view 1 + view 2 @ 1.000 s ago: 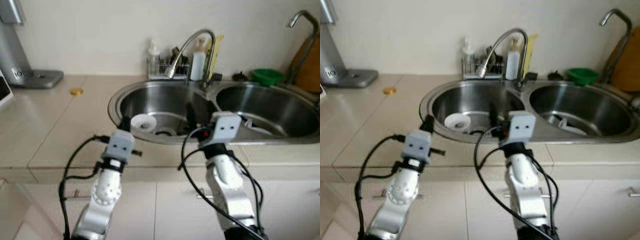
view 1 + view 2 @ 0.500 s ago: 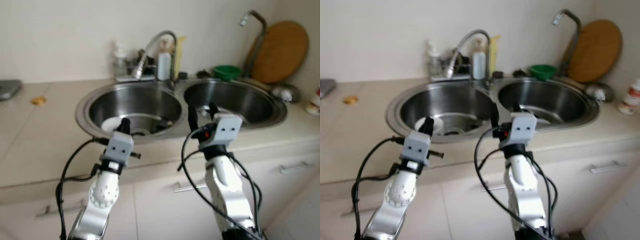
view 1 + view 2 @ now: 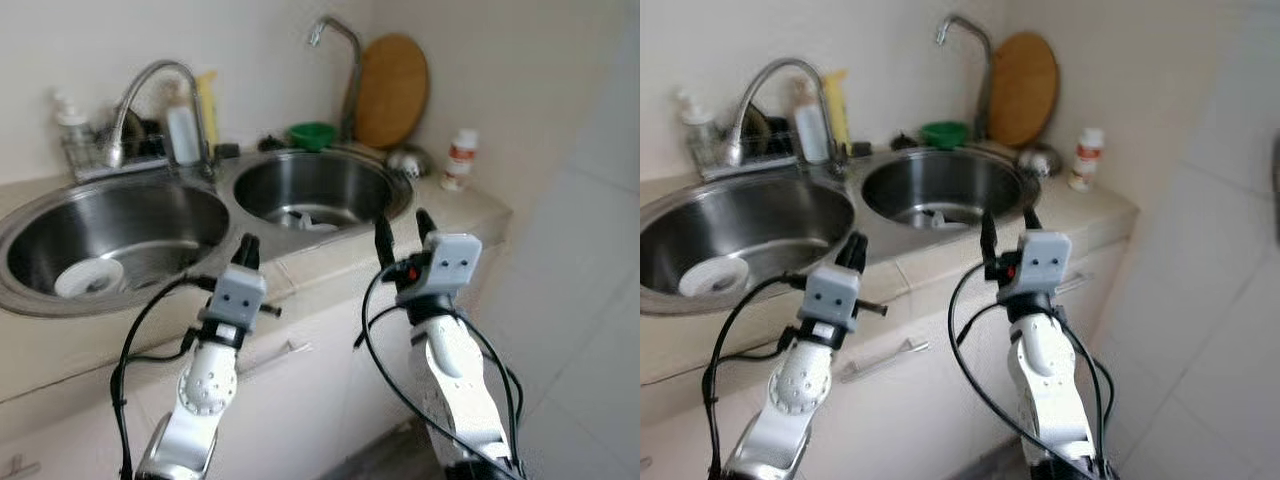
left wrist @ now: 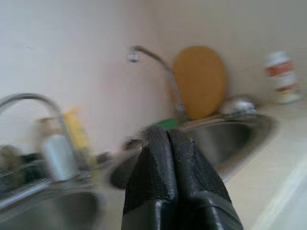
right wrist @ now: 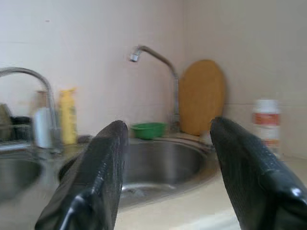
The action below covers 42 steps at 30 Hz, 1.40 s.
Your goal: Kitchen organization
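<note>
Left eye view: left end effector (image 3: 247, 251) pressed together, right end effector (image 3: 399, 229) spread, both raised empty before desk (image 3: 330, 250); double sink (image 3: 150, 215) at 11 o'clock.

A home kitchen. A beige stone countertop (image 3: 470, 205) carries a double stainless-steel sink (image 3: 205, 215), each basin served by its own curved chrome tap (image 3: 150, 95), (image 3: 965, 45). A round wooden cutting board (image 3: 395, 90) leans against the pale tiled wall (image 3: 590, 150) in the corner, beside a small green plastic bowl (image 3: 312, 133). White and yellow detergent bottles (image 3: 820, 115) stand behind the sink, and a white bottle with a red label (image 3: 460, 160) sits near the counter's end. White cabinet doors with metal bar handles (image 3: 885, 357) run beneath.
</note>
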Motion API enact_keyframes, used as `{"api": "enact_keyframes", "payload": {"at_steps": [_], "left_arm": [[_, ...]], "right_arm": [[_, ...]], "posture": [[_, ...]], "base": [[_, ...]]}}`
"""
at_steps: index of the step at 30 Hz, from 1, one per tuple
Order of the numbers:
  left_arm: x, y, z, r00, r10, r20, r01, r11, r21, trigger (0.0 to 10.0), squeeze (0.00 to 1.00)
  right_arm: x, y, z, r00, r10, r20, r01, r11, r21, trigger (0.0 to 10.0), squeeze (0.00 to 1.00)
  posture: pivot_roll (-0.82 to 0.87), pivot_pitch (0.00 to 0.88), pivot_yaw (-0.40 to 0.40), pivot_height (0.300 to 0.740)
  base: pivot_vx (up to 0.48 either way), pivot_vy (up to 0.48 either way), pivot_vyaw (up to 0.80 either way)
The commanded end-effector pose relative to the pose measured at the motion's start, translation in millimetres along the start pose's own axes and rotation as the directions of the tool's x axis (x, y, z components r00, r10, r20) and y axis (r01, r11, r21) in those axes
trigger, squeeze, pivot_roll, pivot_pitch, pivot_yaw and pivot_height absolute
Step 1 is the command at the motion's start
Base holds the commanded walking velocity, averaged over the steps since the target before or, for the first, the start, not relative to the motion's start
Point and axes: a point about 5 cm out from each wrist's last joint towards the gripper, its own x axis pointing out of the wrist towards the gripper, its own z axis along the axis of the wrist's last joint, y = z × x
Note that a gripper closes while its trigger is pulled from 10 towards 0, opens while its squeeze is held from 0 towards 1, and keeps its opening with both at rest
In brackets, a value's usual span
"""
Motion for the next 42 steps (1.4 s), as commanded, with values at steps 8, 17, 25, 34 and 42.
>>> {"api": "enact_keyframes", "payload": {"at_steps": [8, 17, 25, 34, 42], "left_arm": [[1.1, -7.2, 3, 1.000, -0.024, 0.016, 0.024, 1.000, -0.001, 10.0, 0.00], [1.0, -9.1, 2, 0.999, -0.034, 0.011, 0.034, 0.999, 0.004, 10.0, 0.00], [0.2, -9.8, 0, 0.999, -0.037, -0.003, 0.037, 0.999, -0.006, 10.0, 0.00], [-0.4, -9.7, 1, 0.999, -0.035, 0.005, 0.035, 0.999, -0.016, 10.0, 0.00], [-1.2, -11.1, -1, 0.999, -0.046, -0.003, 0.046, 0.999, -0.006, 10.0, 0.00]], "right_arm": [[-1.4, -9.2, -1, 0.999, -0.032, -0.006, 0.032, 0.999, -0.040, 10.0, 0.00], [-3.3, -14.0, -7, 0.997, -0.061, -0.041, 0.058, 0.996, -0.062, 10.0, 0.00], [-3.1, -15.0, -10, 0.996, -0.069, -0.054, 0.065, 0.995, -0.073, 10.0, 0.00], [-4.1, -18.3, -13, 0.994, -0.082, -0.071, 0.077, 0.994, -0.082, 10.0, 0.00], [-6.3, -21.0, -17, 0.991, -0.097, -0.092, 0.088, 0.992, -0.093, 10.0, 0.00]], "posture": [[0.03, 0.000, 0.000, 0.740], [0.03, 0.000, 0.000, 0.740], [0.03, 0.000, -0.004, 0.740], [0.03, 0.000, -0.003, 0.740], [0.03, 0.000, -0.002, 0.740]], "base": [[0.000, 0.000, -0.80], [0.000, 0.000, -0.80], [0.000, -0.361, -0.80], [0.000, -0.035, -0.80], [0.000, 0.000, -0.80]]}}
